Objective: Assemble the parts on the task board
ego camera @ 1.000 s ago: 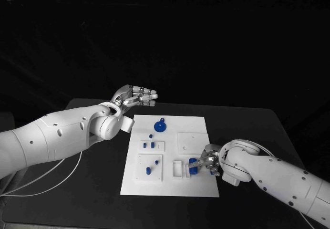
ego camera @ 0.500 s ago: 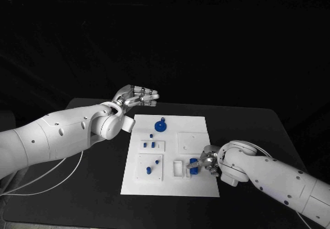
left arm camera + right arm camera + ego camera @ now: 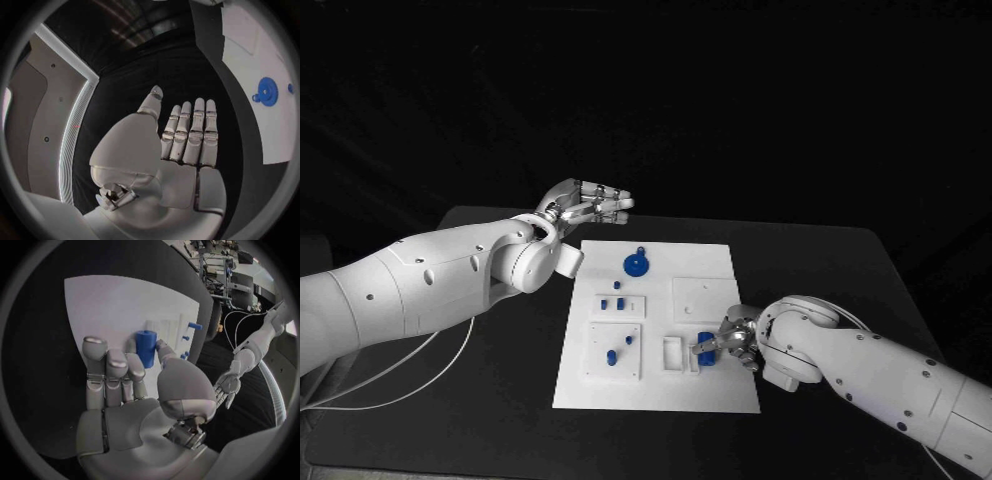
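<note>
Right wrist view: part (image 3: 145, 348) seemingly in right hand (image 3: 134, 390).

The work surface is a black table (image 3: 488, 400) with rounded corners, set against an unlit black background. A white cable (image 3: 401, 375) runs across the table near its left edge. The left wrist view shows a pale wall panel (image 3: 28, 115) bordered by a bright light strip (image 3: 69, 135).

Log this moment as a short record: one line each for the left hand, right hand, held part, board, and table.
left hand: open, fingers straight, holds nothing, raised beyond the board's far left corner
right hand: pinches a blue cylinder
blue cylinder: over the board's near right area
task board: white, carries a blue disc and small blue parts
table: black
</note>
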